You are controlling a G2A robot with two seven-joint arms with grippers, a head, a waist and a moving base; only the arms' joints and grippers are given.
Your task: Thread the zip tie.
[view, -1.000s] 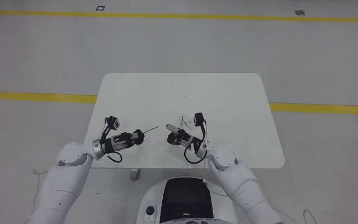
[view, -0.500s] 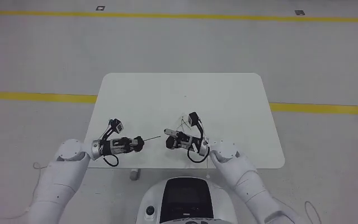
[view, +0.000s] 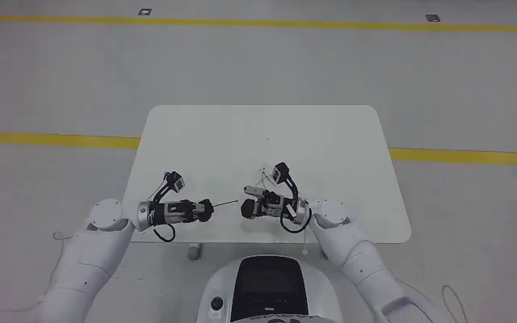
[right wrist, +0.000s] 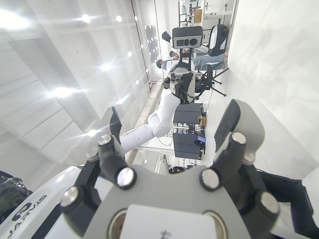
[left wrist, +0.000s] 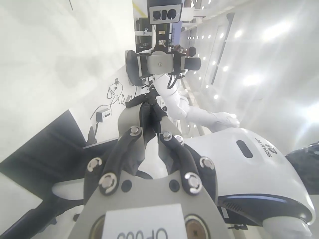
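From above, my left gripper (view: pixel 202 210) is clamped on one end of the zip tie (view: pixel 222 205). The tie is a thin, straight black strip held out over the near part of the table (view: pixel 339 137), which is a matte white slab with rounded corners. Its free tip points at my right gripper (view: pixel 245 202) and sits close to the gap between those fingers. From that height I cannot tell whether it reaches in. My left wrist view shows the grasp better: two curved grey fingers on black links with bright metal pins are pressed together on something dark. The strip runs almost end-on there, so it is hard to separate from the black padding. Beyond it the right gripper faces me square-on. My right wrist view settles what the top view leaves vague: that tool is released and spread wide, its ribbed black pads (right wrist: pixel 228 123) well apart and turned inward. The left gripper shows farther off through the gap, and the strip is too fine to make out there. A few loose strands (view: pixel 265 173), thin, dark and wiry, lie on the table just beyond my right gripper. In the left wrist view they appear as hair-fine lines on the white top.
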